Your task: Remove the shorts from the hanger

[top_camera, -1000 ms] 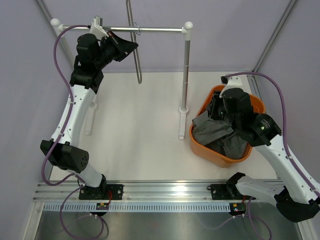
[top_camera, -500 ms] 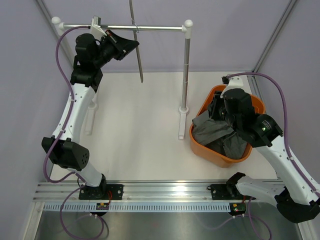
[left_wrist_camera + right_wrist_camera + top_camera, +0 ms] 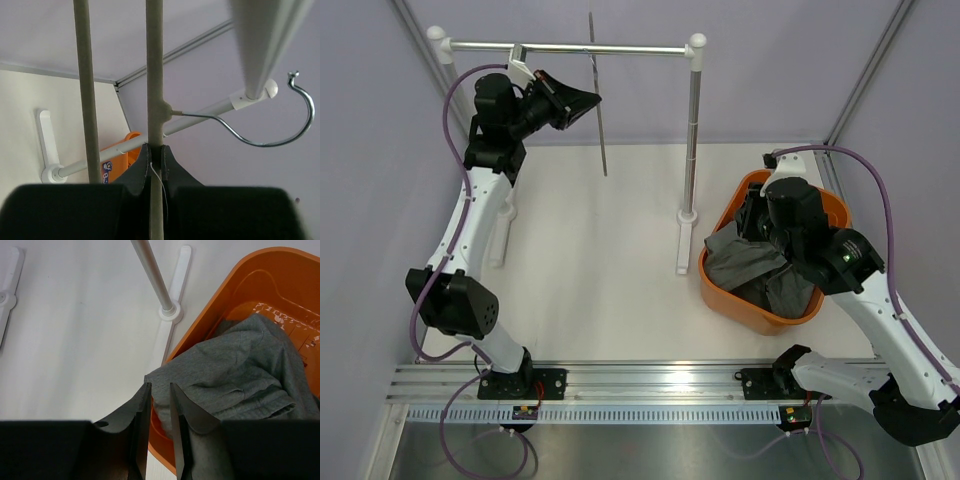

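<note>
Inspector: Status, left side first.

Operator: My left gripper [image 3: 155,152] is pressed together on one side wire of the hanger [image 3: 154,60], high up beside the rail [image 3: 620,47]. The hanger is bare. Its hook [image 3: 295,107] shows against the wall, and I cannot tell whether it bears on the rail.

Inspector: And the right?

Operator: The shorts [image 3: 235,372] lie crumpled in the orange basket [image 3: 245,287] on the surface [image 3: 600,260], well apart from the hanger. My right gripper [image 3: 160,390] hangs over their far edge, its fingers drawn to a narrow slit. I cannot tell whether cloth is caught in it.

Inspector: Recommendation?

Operator: I judge the removal all but finished. I would spread the right fingers fully before lifting, so no fold trails over the basket rim. I would hold the left pinch firm so the wire does not swing into the rail.
</note>
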Available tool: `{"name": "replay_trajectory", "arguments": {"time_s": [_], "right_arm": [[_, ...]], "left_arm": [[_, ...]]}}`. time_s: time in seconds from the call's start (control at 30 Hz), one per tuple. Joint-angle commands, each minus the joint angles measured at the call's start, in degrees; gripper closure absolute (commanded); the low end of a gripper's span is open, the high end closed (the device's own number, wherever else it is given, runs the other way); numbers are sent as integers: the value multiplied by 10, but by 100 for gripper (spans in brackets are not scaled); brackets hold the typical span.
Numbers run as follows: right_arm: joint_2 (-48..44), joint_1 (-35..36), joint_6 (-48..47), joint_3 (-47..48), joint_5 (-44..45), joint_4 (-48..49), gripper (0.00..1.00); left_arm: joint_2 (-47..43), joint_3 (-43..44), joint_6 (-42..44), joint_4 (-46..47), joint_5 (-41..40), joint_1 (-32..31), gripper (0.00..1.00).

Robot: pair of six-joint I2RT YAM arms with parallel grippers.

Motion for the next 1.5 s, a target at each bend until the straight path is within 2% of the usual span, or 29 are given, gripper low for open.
{"name": "replay_trajectory", "arguments": {"time_s": [0.0, 0.33, 0.6, 0.83, 1.1, 1.27, 1.47], "right_arm": [[-4, 5, 1, -5, 2, 10, 71], [-6, 5, 4, -10, 2, 14, 71], [-3, 5, 6, -13, 0, 16, 71], [-3, 5, 8, -17, -4, 21, 71], [-4, 5, 9, -19, -7, 23, 71], [-3, 5, 13, -13, -14, 23, 71], [-3, 5, 8, -7, -8, 16, 71]], "left_arm": [[13, -12, -25, 16, 34, 6, 96], [5, -11, -16, 6, 38, 12, 95], [-35, -11, 15, -22, 47, 12, 97], [-82, -50, 35, -29, 72, 12, 96], [-71, 41, 47, -96, 93, 12, 95], [-59, 45, 14, -67, 79, 12, 95], [4, 171, 78, -170, 38, 12, 95]]}}
